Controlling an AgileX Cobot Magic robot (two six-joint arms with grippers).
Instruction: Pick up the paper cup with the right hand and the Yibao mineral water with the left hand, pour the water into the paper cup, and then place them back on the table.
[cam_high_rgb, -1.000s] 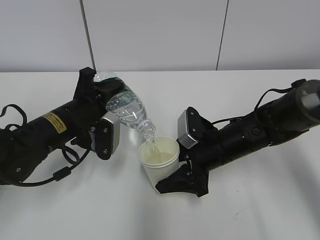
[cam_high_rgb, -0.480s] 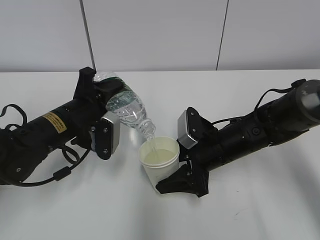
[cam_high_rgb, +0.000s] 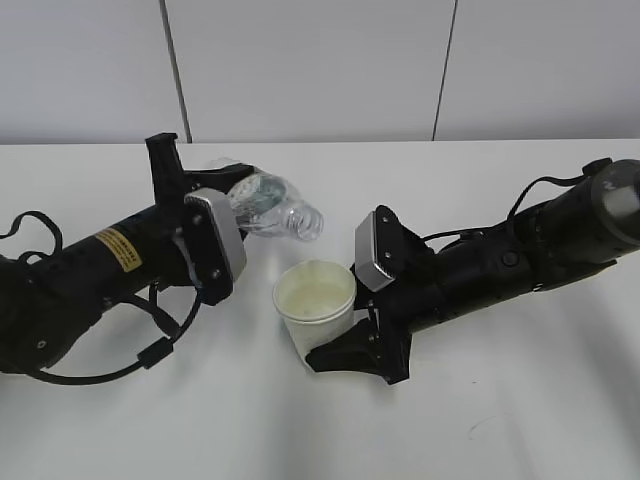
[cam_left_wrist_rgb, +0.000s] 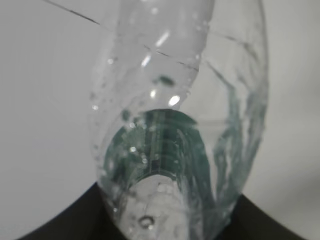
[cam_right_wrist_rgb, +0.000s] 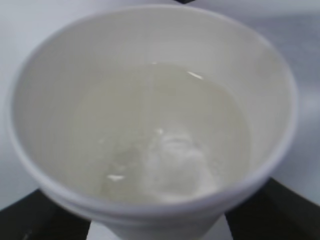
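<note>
Cup and bottle being held at the table, near the frame's centre.

The paper cup (cam_high_rgb: 317, 312), holding water, is sitting just below centre, the right end effector (cam_high_rgb: 345, 352) gripping its lower wall. The capless water bottle (cam_high_rgb: 272, 205) is lying nearly level, up and left of the cup, apart from it, the left end effector (cam_high_rgb: 222, 190) clamping its body. The bottle is hovering over the white table (cam_high_rgb: 500, 420).
</note>
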